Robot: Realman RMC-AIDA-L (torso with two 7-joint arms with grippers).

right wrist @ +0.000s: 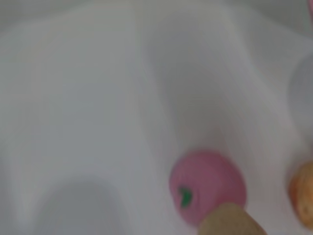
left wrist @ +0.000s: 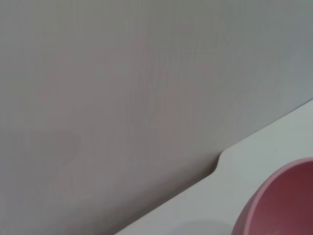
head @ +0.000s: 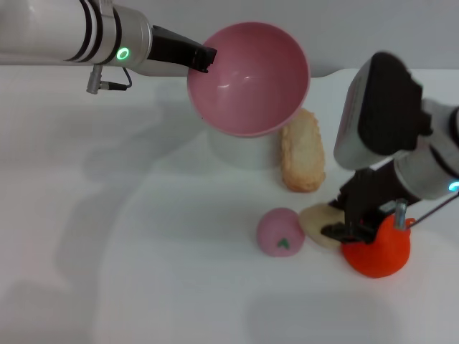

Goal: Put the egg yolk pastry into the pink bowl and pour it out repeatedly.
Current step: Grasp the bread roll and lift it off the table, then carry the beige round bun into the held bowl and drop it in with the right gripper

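One small pale beige egg yolk pastry (head: 318, 223) is lying on the white surface (head: 129, 236), between the pink ball with a green mark (head: 281, 231) and the orange round fruit (head: 378, 251). The right gripper (head: 343, 228) is sitting down over it, fingers around it. The left gripper (head: 204, 59) is pinching the rim of the deep, smooth pink plastic bowl (head: 248, 77), holding it raised and tilted, beside the oblong tan bread (head: 302, 151).
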